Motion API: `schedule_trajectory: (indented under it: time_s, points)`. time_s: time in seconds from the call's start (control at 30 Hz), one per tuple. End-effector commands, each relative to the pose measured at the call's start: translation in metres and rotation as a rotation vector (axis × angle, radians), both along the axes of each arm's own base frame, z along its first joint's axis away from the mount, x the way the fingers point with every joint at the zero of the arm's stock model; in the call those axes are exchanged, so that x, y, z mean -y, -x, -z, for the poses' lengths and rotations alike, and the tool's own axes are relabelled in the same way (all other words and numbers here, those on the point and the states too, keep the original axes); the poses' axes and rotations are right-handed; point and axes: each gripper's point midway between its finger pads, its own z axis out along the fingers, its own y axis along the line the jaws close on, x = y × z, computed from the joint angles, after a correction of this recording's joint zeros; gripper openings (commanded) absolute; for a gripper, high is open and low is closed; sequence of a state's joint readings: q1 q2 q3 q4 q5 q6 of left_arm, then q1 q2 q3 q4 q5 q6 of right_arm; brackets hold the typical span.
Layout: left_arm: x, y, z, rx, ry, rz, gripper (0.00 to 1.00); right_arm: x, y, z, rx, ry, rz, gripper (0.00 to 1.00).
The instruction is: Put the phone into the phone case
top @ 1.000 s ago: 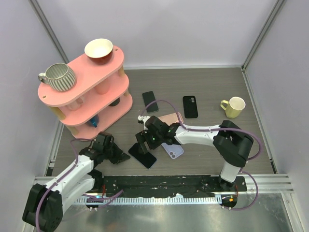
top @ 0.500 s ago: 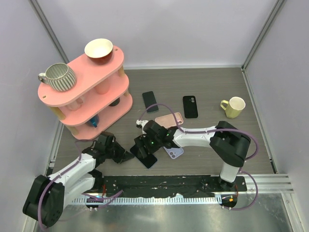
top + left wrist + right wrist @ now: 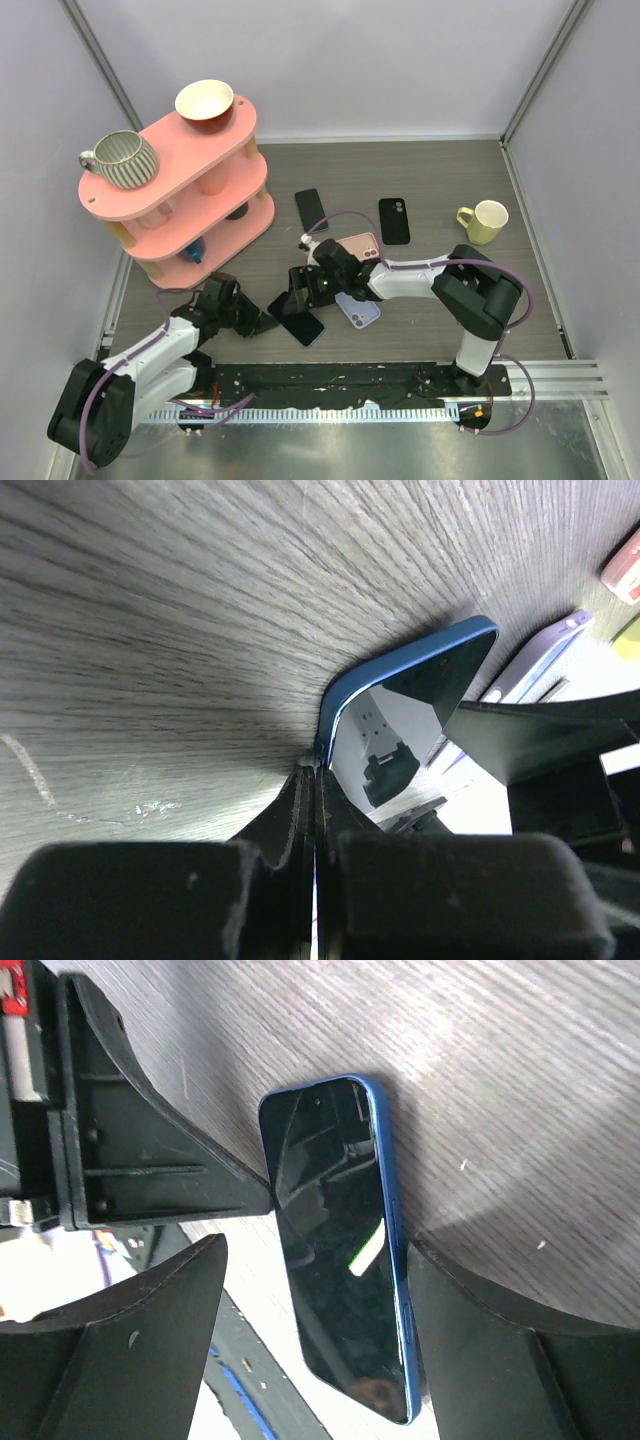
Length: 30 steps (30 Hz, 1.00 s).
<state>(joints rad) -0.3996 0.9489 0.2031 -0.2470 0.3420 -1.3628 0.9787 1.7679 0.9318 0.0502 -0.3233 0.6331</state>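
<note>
A blue-edged phone [image 3: 301, 323] lies screen up on the table near the front. My right gripper [image 3: 298, 301] is open and straddles it; in the right wrist view the phone [image 3: 340, 1260] lies between the fingers of that gripper [image 3: 315, 1245], the right finger against its blue edge, the left finger apart. My left gripper [image 3: 262, 322] is shut and empty, its tips [image 3: 313, 772] touching the phone's [image 3: 405, 685] left corner. A lavender phone case [image 3: 359, 310] lies just right of the phone, partly under the right arm.
A pink case or phone [image 3: 353, 245], a black case [image 3: 394, 220] and a dark phone [image 3: 311, 209] lie farther back. A yellow mug [image 3: 485, 222] stands at the right. A pink three-tier shelf [image 3: 185, 150] with cups stands at the left.
My left gripper has slid right until its tips touch the phone's corner. My right gripper has shifted slightly over the phone, and the phone has turned a little.
</note>
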Motion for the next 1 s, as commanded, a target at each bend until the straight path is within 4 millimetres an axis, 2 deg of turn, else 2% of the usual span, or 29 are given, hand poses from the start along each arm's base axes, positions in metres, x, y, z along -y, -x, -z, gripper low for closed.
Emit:
schedule_trajectory:
  time_s: [0.0, 0.37, 0.5, 0.6, 0.63, 0.8, 0.87, 0.9, 0.97]
  points:
    - [-0.017, 0.02, 0.029, -0.082, -0.1, -0.012, 0.0, -0.033, -0.004, -0.057, -0.066, -0.339, -0.004, 0.77]
    - [-0.019, 0.019, 0.033, -0.084, -0.115, -0.016, 0.0, -0.025, 0.007, -0.049, -0.078, -0.324, -0.044, 0.73]
    - [-0.018, 0.019, 0.034, -0.081, -0.116, -0.013, 0.0, -0.009, 0.001, -0.026, -0.044, -0.189, 0.0, 0.69]
    - [-0.019, 0.019, 0.034, -0.076, -0.118, -0.014, 0.0, 0.001, -0.003, -0.019, -0.019, -0.13, 0.022, 0.58]
    - [-0.02, 0.019, 0.034, -0.072, -0.122, -0.015, 0.0, 0.003, -0.004, -0.018, -0.009, -0.124, 0.022, 0.48]
    - [-0.02, 0.017, 0.032, -0.062, -0.132, -0.004, 0.0, 0.009, -0.005, -0.024, 0.019, -0.117, 0.037, 0.19]
    - [-0.019, 0.013, 0.027, -0.041, -0.139, 0.019, 0.0, 0.01, -0.005, -0.026, 0.026, -0.118, 0.036, 0.12]
    - [-0.019, 0.011, 0.025, -0.031, -0.14, 0.029, 0.0, 0.011, -0.006, -0.03, 0.033, -0.124, 0.035, 0.05]
    - [-0.016, 0.005, 0.014, 0.018, -0.147, 0.079, 0.0, 0.013, -0.006, -0.034, 0.04, -0.132, 0.036, 0.01]
